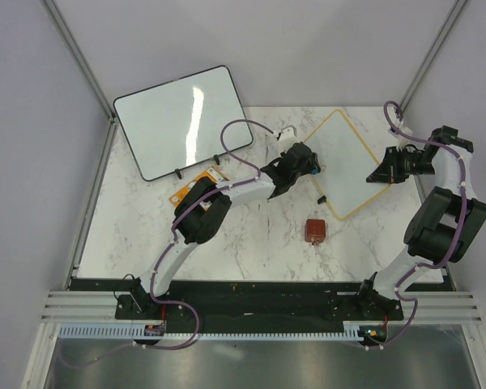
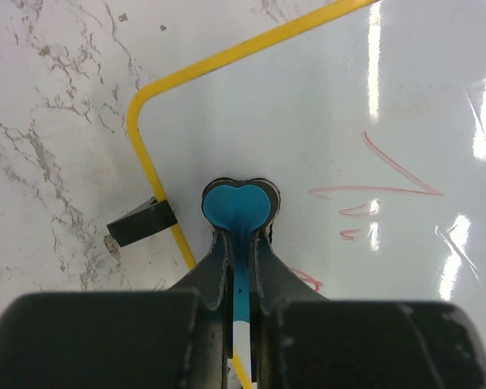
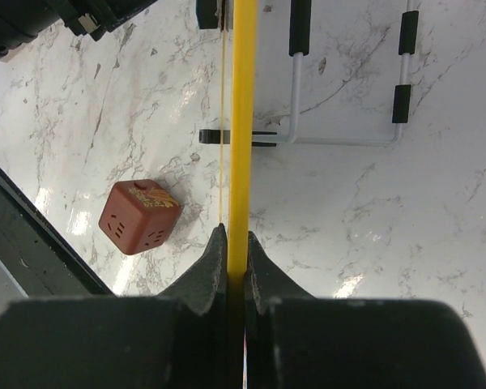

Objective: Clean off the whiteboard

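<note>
The small yellow-framed whiteboard point(image 1: 348, 166) lies tilted at the back right of the table, with faint red strokes point(image 2: 381, 174) on its white face. My left gripper point(image 1: 296, 162) is shut on a blue heart-shaped eraser point(image 2: 240, 209), which is pressed on the board near its corner point(image 2: 146, 105) and its black clip foot point(image 2: 142, 223). My right gripper point(image 1: 386, 172) is shut on the board's yellow frame edge point(image 3: 243, 130), seen edge-on in the right wrist view.
A larger black-framed blank whiteboard point(image 1: 182, 121) leans at the back left. A reddish-brown cube point(image 1: 314, 230) sits in front of the small board, also in the right wrist view point(image 3: 138, 216). An orange card point(image 1: 196, 182) lies under the left arm. Grey walls close in both sides.
</note>
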Motion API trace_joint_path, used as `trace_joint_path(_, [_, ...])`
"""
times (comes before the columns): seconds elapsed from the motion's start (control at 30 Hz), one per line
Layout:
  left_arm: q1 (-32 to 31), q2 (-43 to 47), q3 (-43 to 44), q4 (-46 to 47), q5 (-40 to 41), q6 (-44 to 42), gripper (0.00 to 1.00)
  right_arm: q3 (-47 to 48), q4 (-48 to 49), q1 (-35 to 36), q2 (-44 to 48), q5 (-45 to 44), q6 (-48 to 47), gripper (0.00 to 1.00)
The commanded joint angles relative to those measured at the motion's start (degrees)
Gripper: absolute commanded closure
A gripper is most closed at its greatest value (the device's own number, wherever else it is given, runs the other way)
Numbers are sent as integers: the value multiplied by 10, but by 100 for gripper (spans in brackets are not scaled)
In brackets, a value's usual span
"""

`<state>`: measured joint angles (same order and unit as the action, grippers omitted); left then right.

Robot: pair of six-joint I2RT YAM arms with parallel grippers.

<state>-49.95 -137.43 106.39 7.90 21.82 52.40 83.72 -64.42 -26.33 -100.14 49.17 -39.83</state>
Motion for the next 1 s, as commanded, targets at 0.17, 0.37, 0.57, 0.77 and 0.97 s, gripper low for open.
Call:
trace_joint_path(0.17, [4, -45, 72, 61, -56, -32, 98, -15, -84, 18, -16, -108, -109, 100])
trace_joint_path(0.37, [-32, -47, 52, 75, -129, -21, 98, -10, -84, 17, -19, -101, -108, 100])
trace_joint_path(0.57, [-84, -28, 29, 111, -158, -56, 98, -11, -86, 18, -24, -94, -108, 100])
trace_joint_path(0.77, [-115, -17, 22, 126, -194, -63, 98, -14, -86, 18, -29, -87, -106, 100])
trace_joint_path(0.97, [-124, -10, 6, 135, -216, -76, 98, -6, -85, 18, -34, -78, -101, 100])
